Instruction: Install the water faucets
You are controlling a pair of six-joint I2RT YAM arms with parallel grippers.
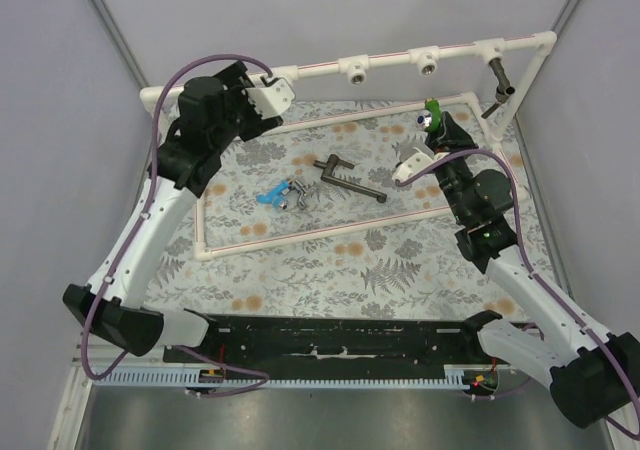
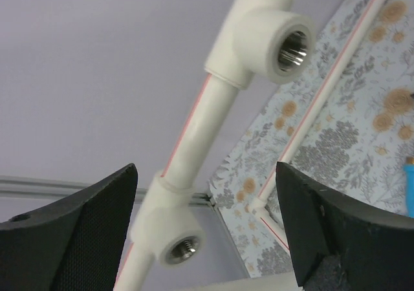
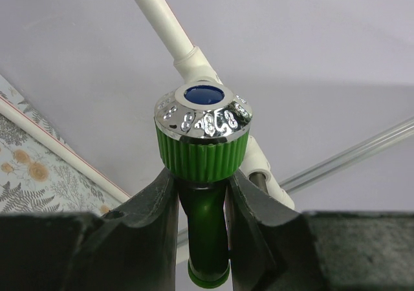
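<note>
My right gripper [image 1: 430,130] is shut on the bright green faucet [image 1: 432,111], held above the mat below the top rail. In the right wrist view the fingers [image 3: 155,220] clamp its green body [image 3: 206,226] under the chrome cap. My left gripper [image 1: 270,92] is open and empty at the rail's left end, its jaws on either side of a threaded white fitting [image 2: 176,239]. The light blue faucet [image 1: 269,198], the silver faucet [image 1: 297,192] and the long dark grey lever faucet [image 1: 350,178] lie on the mat.
The white pipe frame [image 1: 320,68] carries further threaded fittings [image 1: 357,69] [image 1: 428,64]. A dark grey piece [image 1: 498,82] hangs from the rightmost fitting [image 1: 490,50]. The floral mat [image 1: 330,260] lies inside and in front of the frame. Grey walls close both sides.
</note>
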